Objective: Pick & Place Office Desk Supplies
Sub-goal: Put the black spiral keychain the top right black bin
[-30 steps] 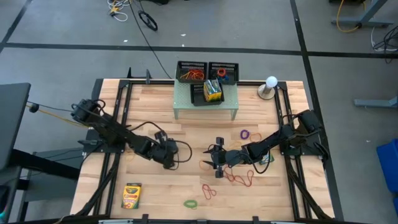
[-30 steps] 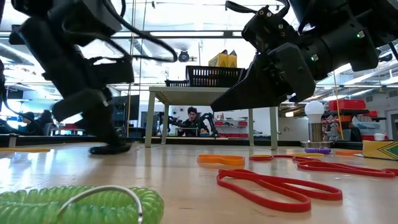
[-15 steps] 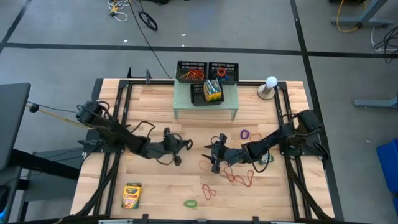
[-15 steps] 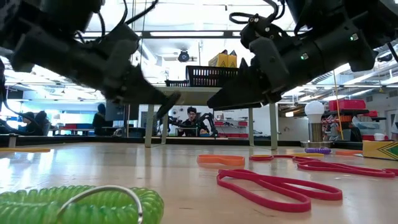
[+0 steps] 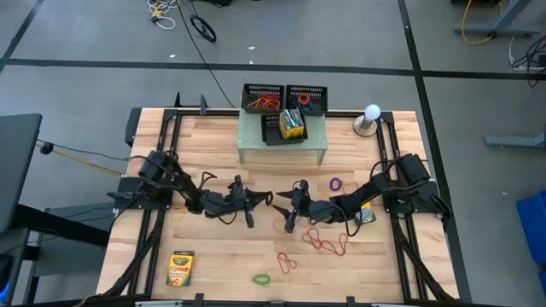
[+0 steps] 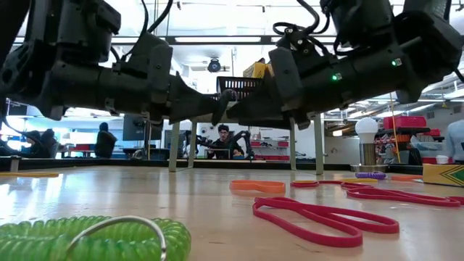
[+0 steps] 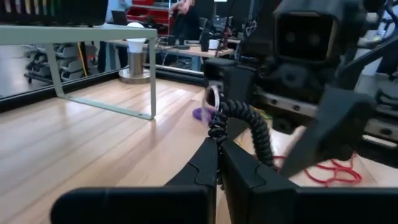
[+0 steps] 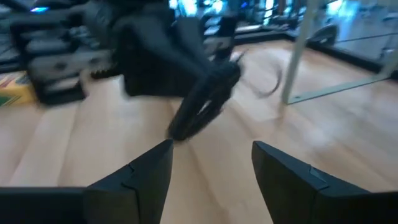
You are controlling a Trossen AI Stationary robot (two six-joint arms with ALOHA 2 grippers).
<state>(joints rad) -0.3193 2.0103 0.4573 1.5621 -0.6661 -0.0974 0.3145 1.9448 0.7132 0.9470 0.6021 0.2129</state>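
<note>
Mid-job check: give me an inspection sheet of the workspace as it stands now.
Surface: wooden table, bare in the far left part.
Job's things: crayon box at the near left; another in the mesh tray on the pale green riser; red rubber bands near centre; purple band; green coil at the near edge.
Clutter: white bulb lamp at the far right.
Grippers: left gripper shut on a black coiled cord with a ring; right gripper open, facing it tip to tip.
Cables: black cable on the floor.
Surroundings: people at desks beyond the table.
</note>
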